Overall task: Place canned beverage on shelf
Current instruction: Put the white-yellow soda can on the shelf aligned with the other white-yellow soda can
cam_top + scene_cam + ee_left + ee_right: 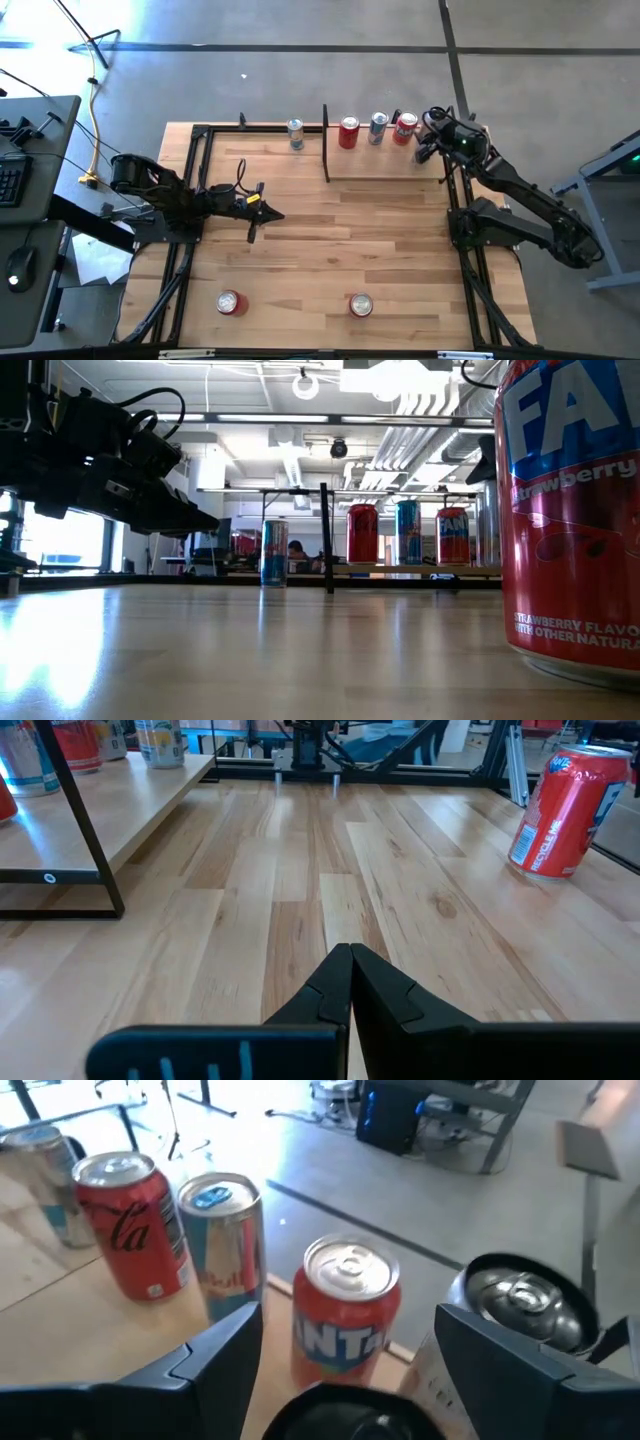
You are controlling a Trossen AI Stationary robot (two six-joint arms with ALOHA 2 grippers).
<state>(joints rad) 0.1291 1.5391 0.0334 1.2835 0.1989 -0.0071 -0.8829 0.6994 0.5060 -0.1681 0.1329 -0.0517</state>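
The shelf [390, 165], a pale wood panel at the table's far right, carries a red cola can [348, 132], a slim silver-blue can [377, 128] and an orange-red Fanta can [345, 1320], all upright on their bases. My right gripper [347, 1318] is open at the shelf's right end, one finger on each side of a black-rimmed can nearer than the Fanta can [405, 127]. My left gripper [275, 214] hovers shut and empty over the table's left middle.
A pale silver can with a black-rimmed top [515, 1305] stands just outside one right finger. Another can [295, 133] stands on the table left of the shelf's black bar [326, 145]. Two red cans [231, 302] [360, 305] stand near the front edge. Bare wood lies between.
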